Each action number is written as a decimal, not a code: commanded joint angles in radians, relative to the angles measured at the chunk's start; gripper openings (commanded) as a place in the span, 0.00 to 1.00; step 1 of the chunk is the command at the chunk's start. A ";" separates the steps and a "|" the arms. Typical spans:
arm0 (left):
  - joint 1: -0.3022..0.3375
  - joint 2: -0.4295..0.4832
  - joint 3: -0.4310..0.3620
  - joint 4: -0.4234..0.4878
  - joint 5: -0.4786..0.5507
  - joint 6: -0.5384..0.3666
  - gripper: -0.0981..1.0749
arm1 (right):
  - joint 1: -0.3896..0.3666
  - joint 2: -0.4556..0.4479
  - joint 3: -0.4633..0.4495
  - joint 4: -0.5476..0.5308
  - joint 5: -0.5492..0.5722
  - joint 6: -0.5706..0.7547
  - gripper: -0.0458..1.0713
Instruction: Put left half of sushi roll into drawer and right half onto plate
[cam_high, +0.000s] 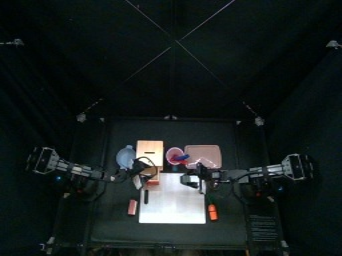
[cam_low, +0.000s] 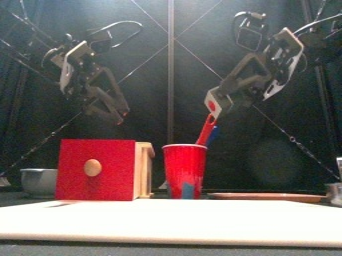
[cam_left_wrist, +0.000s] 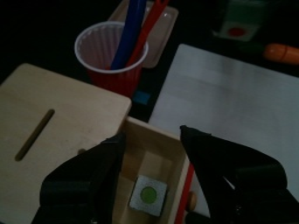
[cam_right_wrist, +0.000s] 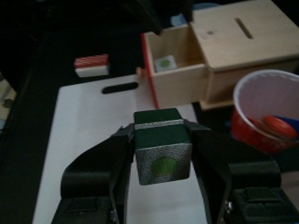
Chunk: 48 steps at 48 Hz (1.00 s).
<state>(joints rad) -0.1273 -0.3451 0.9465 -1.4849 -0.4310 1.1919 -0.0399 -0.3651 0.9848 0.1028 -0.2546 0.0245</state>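
The tan wooden drawer (cam_left_wrist: 149, 144) stands pulled out of its box (cam_high: 147, 160). One sushi half (cam_left_wrist: 149, 193), white with a green centre, lies inside it. My left gripper (cam_left_wrist: 152, 156) hovers open just above that half, touching nothing. My right gripper (cam_right_wrist: 160, 138) is shut on the other sushi half (cam_right_wrist: 162, 163), a dark green block with a green disc. It holds the block above the white mat (cam_right_wrist: 87, 149), to the right of the drawer (cam_right_wrist: 176, 83). The pink plate (cam_high: 203, 154) lies at the back right, past the right gripper (cam_high: 201, 180).
A red cup (cam_low: 185, 170) with red and blue utensils stands between the drawer box and the plate. A blue-grey bowl (cam_high: 126, 157) sits left of the box. Small orange and red pieces (cam_high: 213, 211) lie along the edges of the white mat (cam_high: 174, 203).
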 joint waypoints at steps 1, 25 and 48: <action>-0.014 -0.038 -0.023 0.014 -0.003 0.000 0.83 | -0.054 -0.046 0.002 0.002 0.043 0.002 0.47; -0.025 -0.091 0.002 0.011 -0.003 -0.002 0.83 | -0.459 -0.017 0.078 0.003 0.224 0.003 0.51; -0.028 -0.091 0.005 0.006 -0.003 -0.002 0.83 | -0.535 0.178 0.012 0.018 0.229 0.002 0.87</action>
<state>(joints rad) -0.1519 -0.4310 0.9633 -1.4803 -0.4310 1.1904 -0.5691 -0.1733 1.0247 0.1135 -0.0230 0.0261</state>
